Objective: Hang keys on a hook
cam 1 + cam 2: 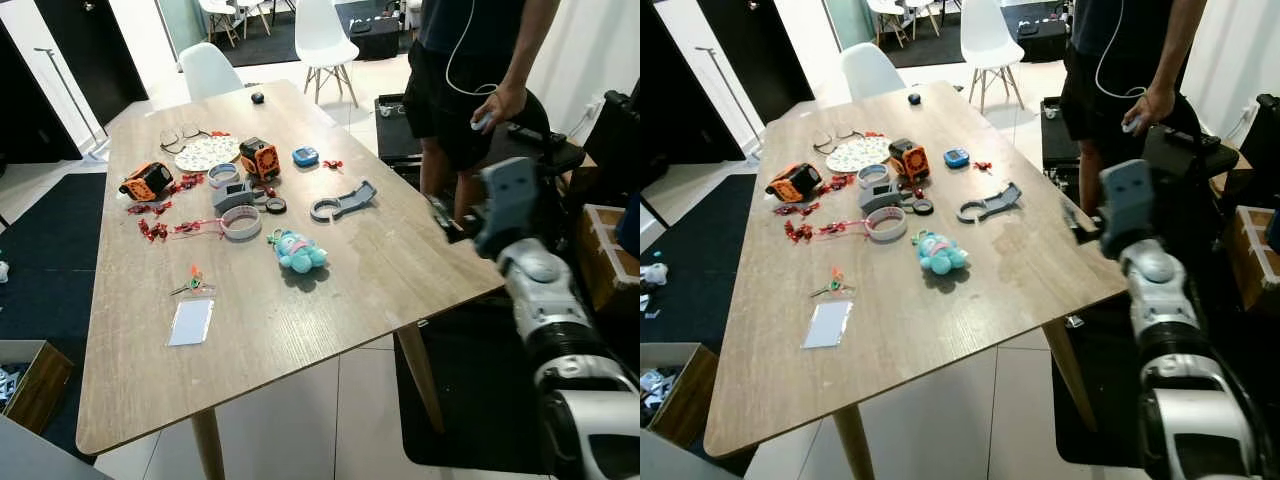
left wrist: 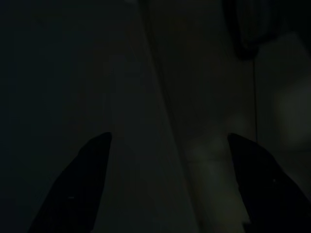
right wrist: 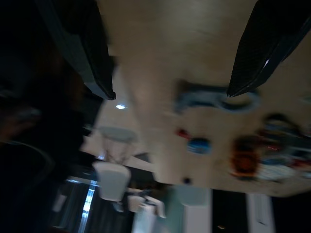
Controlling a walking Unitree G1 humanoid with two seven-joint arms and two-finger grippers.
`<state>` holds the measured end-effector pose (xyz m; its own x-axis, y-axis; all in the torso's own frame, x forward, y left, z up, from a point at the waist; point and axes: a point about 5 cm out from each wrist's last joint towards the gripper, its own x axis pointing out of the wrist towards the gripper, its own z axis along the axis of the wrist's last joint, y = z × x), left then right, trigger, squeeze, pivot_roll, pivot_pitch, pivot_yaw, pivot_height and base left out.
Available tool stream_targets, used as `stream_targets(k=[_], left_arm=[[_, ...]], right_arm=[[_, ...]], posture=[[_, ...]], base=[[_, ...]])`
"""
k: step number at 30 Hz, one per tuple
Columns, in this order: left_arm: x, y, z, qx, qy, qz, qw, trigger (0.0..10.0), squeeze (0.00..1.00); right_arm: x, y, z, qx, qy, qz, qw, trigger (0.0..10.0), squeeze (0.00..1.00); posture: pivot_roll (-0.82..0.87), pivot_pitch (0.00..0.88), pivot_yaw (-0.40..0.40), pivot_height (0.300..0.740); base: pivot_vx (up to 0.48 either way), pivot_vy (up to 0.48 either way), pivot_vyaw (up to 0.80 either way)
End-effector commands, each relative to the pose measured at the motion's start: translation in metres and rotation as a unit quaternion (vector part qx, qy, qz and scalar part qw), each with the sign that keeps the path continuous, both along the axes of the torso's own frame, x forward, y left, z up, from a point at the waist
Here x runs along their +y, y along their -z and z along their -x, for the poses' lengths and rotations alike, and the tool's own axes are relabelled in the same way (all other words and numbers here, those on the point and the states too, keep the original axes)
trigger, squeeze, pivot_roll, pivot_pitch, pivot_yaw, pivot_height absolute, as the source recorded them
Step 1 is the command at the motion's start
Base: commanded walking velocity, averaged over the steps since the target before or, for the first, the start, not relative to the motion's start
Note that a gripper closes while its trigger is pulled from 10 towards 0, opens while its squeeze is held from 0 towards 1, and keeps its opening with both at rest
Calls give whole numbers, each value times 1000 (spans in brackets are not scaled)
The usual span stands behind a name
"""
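Right gripper (image 3: 170,92), black fingers spread, hovers off the wooden desk's (image 1: 300,330) right edge. Left gripper (image 2: 167,184) hangs parted in shade. Small keys (image 1: 190,284) lie near the left edge.

Keys (image 1: 192,284) on table (image 1: 400,260), card (image 1: 191,322) just before them.

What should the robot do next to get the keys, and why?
Probably swing the right claw left across the table toward the keys. That claw is open and empty, raised by the table's right edge, while the keys lie far off on the left side just above the white card, with the blue plush toy in between. I can spot what looks like a grey hook on the table.
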<state>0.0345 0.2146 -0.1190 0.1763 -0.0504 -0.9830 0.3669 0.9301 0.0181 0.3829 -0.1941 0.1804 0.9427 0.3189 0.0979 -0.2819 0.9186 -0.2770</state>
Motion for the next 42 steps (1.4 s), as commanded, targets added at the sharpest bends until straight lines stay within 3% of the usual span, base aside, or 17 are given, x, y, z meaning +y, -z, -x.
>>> stream_targets(k=[1, 3, 4, 10, 11, 16, 17, 34, 42], left_arm=[[5, -1, 1, 4, 9, -7, 1000, 10000, 0], [4, -1, 1, 3, 9, -7, 1000, 10000, 0], [4, -1, 1, 3, 8, -6, 1000, 10000, 0], [4, -1, 1, 4, 6, -5, 1000, 10000, 0], [3, 0, 1, 5, 5, -5, 1000, 10000, 0], [3, 0, 2, 6, 5, -6, 1000, 10000, 0], [3, 0, 2, 6, 5, -6, 1000, 10000, 0], [3, -1, 0, 5, 11, -3, 1000, 10000, 0], [4, -1, 0, 6, 10, -2, 1000, 10000, 0]], right_arm=[[16, 8, -1, 20, -28, 19, 999, 10000, 1000], [24, 12, -1, 29, -41, 26, 998, 10000, 1000], [50, 29, 2, 58, -80, 52, 994, 10000, 1000], [79, 44, 9, 79, -121, 70, 987, 10000, 1000], [89, 47, 11, 82, -136, 76, 984, 10000, 318], [97, 46, 12, 86, -154, 73, 982, 10000, 278], [98, 46, 12, 87, -158, 70, 981, 10000, 0], [87, 46, 11, 90, -150, 64, 983, 10000, 0], [66, 51, 10, 98, -110, 88, 985, 10000, 0]], posture=[[-146, 1, 113, 740], [-146, 1, 113, 740], [-140, 2, 112, 740], [-133, 3, 109, 740], [-129, 3, 104, 740], [-126, 3, 101, 740], [-126, 3, 101, 740], [-140, 0, 110, 740], [-138, 0, 112, 740]], base=[[0, 0, 0], [0, 0, 0], [0, 0, 0], [0, 0, 0], [0, 0, 0], [0, 0, 443], [0, 0, 800], [0, 0, 800], [0, 0, 597]])
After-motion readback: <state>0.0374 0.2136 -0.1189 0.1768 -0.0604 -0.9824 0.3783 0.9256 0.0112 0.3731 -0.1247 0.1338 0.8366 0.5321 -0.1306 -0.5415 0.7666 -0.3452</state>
